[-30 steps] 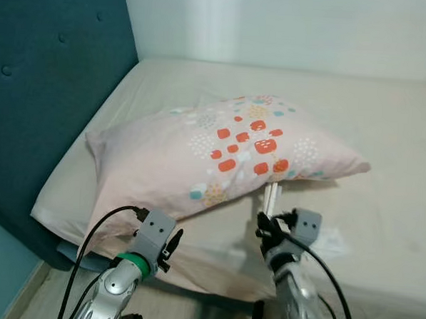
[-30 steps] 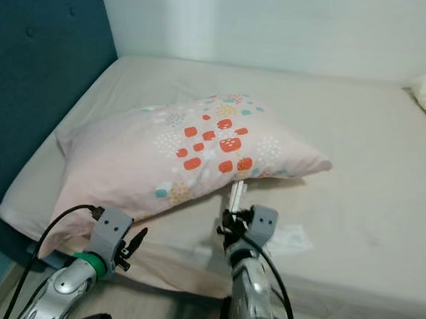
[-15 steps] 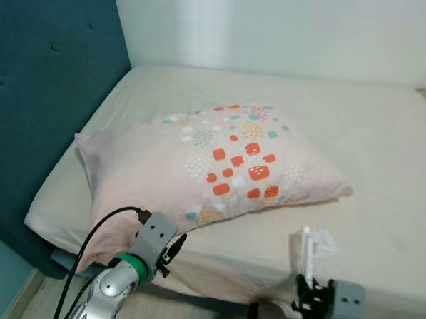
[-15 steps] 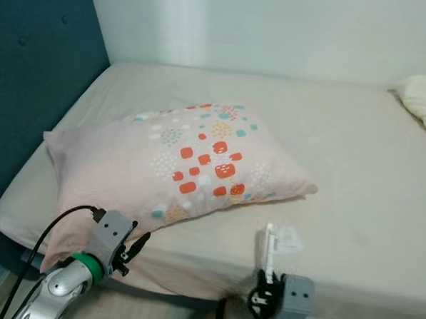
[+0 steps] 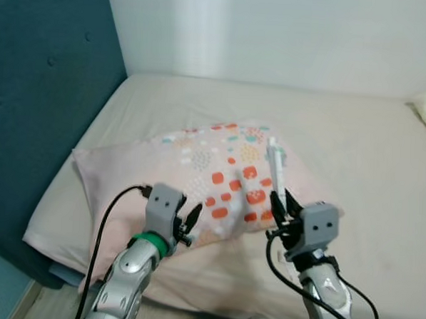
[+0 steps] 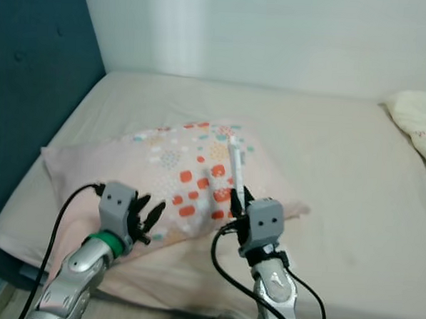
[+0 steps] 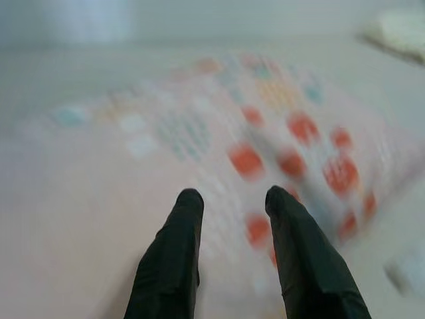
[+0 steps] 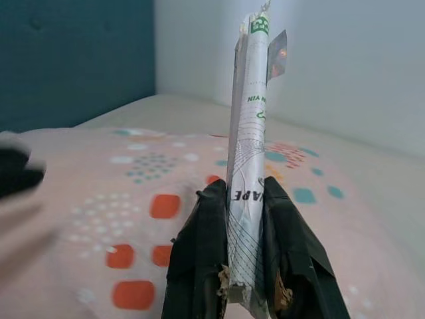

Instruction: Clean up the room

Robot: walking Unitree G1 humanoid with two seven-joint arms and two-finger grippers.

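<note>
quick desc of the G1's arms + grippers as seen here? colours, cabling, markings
Both arms are silver metal. Each wrist carries a grey boxy camera block with two small dark dots, and a looping black cable. The left gripper and right gripper have long black fingers. The left wrist also has a green ring.

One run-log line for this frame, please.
right gripper: shut on wrapper, raised above pillow | left gripper: open, empty, over pillow | bed: pillow on it
</note>
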